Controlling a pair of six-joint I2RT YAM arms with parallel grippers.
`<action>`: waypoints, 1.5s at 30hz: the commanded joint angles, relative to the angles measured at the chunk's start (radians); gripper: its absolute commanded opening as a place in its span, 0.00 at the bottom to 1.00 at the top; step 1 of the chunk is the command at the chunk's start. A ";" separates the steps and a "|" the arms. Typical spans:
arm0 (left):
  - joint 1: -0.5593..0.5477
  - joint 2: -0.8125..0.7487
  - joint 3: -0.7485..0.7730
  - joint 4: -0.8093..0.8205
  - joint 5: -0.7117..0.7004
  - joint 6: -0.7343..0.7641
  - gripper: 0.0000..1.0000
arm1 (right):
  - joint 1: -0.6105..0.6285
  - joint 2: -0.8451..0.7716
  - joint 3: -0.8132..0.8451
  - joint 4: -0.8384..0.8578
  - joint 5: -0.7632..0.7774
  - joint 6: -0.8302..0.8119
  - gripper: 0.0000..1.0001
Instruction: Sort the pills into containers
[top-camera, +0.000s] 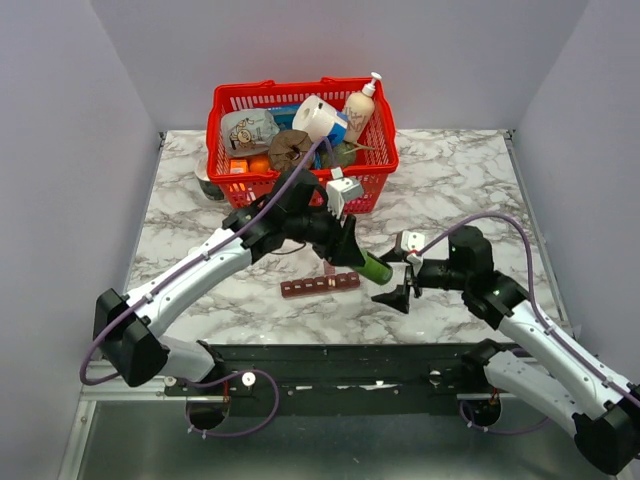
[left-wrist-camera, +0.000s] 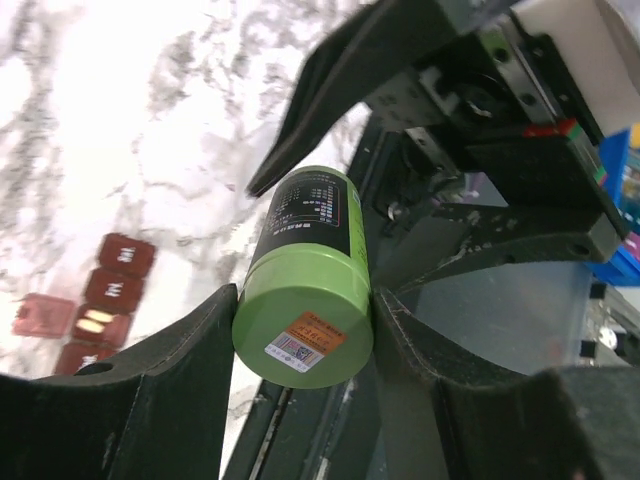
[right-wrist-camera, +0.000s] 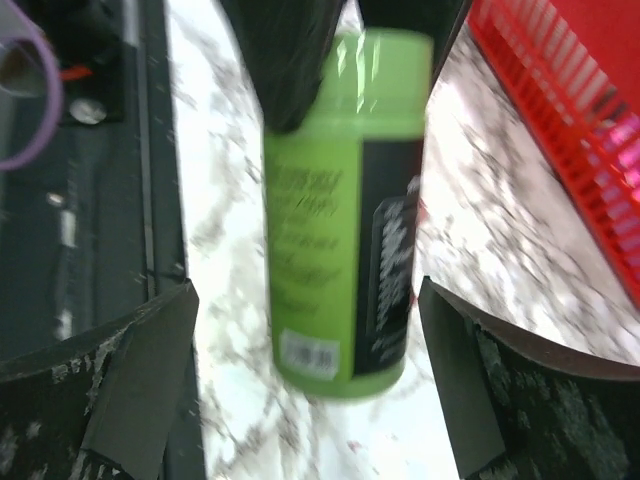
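Over the marble table (top-camera: 450, 180) between pale walls (top-camera: 300, 50), left tool (top-camera: 352, 250) clamps green bottle (top-camera: 378, 270); right tool (top-camera: 398, 282) spread wide.

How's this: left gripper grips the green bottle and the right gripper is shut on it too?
No. The left gripper grips the green bottle, but the right gripper is open, clear of it on either side, as the right wrist view shows.
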 joint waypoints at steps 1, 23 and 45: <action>0.026 0.044 0.091 -0.024 -0.104 0.017 0.00 | -0.026 -0.038 0.062 -0.278 0.181 -0.187 1.00; -0.086 0.712 0.858 -0.365 -0.475 0.117 0.00 | -0.681 0.094 0.314 -0.431 0.083 -0.080 1.00; -0.226 1.085 1.212 -0.417 -0.786 0.215 0.05 | -0.957 0.050 0.244 -0.398 -0.147 0.028 0.98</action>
